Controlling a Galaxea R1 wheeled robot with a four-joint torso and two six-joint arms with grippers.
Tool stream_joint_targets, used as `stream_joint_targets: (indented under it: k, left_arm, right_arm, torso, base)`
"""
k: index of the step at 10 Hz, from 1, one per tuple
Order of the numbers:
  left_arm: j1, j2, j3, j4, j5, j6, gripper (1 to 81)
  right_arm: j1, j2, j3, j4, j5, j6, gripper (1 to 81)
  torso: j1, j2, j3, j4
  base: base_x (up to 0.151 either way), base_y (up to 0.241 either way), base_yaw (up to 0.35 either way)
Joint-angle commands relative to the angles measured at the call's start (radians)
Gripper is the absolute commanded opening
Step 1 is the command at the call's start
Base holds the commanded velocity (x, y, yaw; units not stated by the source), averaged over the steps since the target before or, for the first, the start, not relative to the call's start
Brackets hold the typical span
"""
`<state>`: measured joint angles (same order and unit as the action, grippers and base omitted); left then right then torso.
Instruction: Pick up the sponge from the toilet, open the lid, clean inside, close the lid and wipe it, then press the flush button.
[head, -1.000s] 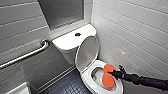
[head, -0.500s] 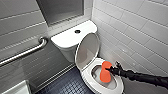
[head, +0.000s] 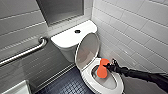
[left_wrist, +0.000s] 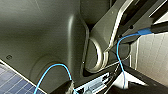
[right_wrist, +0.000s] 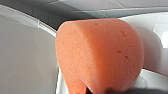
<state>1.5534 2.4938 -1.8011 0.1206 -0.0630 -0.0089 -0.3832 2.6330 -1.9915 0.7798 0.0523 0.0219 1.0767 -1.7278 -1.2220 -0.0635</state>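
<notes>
Pinching the sponge (head: 102, 70) between its fingers, the right gripper (head: 108, 66) is working over the toilet (head: 86, 76) bowl, lower right of frame. Behind it the lid (head: 87, 50) is standing open, so pickup and opening look done. Closing, wiping and the flush button (head: 77, 31), upper centre, are pending.

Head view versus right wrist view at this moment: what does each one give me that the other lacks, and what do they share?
Head view: the raised lid, tank top with its button, grab bar, dark floor, and the right gripper holding the sponge over the bowl. Right wrist view: the sponge's pitted surface close up. Shared: the sponge and the white toilet.
</notes>
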Motion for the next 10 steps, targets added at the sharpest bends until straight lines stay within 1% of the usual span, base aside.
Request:
stream_joint_targets:
  k: [1,3,4,6,7,8,10]
  left_arm:
    - [0.041,-0.015,0.022,-0.019,0.084,0.0,81.1]
    - [0.05,-0.015,0.022,-0.022,0.083,-0.002,81.1]
    - [0.052,-0.015,0.023,-0.021,0.083,0.0,81.1]
    - [0.053,-0.015,0.026,-0.021,0.081,0.0,81.1]
    - [0.055,-0.018,0.028,-0.019,0.08,0.0,81.1]
    - [0.06,-0.019,0.031,-0.019,0.08,0.0,81.1]
    - [0.063,-0.018,0.032,-0.018,0.08,0.0,81.1]
  right_arm:
    - [0.152,0.084,-0.132,0.032,-0.046,0.105,1.0]
    - [0.144,0.126,-0.194,0.032,-0.042,0.162,1.0]
    - [0.128,0.144,-0.228,0.033,-0.042,0.181,1.0]
    - [0.089,0.149,-0.276,0.033,-0.042,0.22,1.0]
    - [0.068,0.14,-0.276,0.033,-0.039,0.233,1.0]
    - [0.048,0.127,-0.263,0.033,-0.017,0.242,1.0]
    - [0.007,0.066,-0.169,0.033,0.052,0.254,1.0]
  torso:
    - [0.0,0.0,0.0,0.0]
    - [0.0,0.0,0.0,0.0]
    - [0.0,0.0,0.0,0.0]
    - [0.0,0.0,0.0,0.0]
    - [0.0,0.0,0.0,0.0]
    - [0.0,0.0,0.0,0.0]
    - [0.0,0.0,0.0,0.0]
  base:
    - [0.0,0.0,0.0]
    - [0.0,0.0,0.0]
    - [0.0,0.0,0.0]
    - [0.0,0.0,0.0]
    - [0.0,0.0,0.0]
    - [0.0,0.0,0.0]
    - [0.0,0.0,0.0]
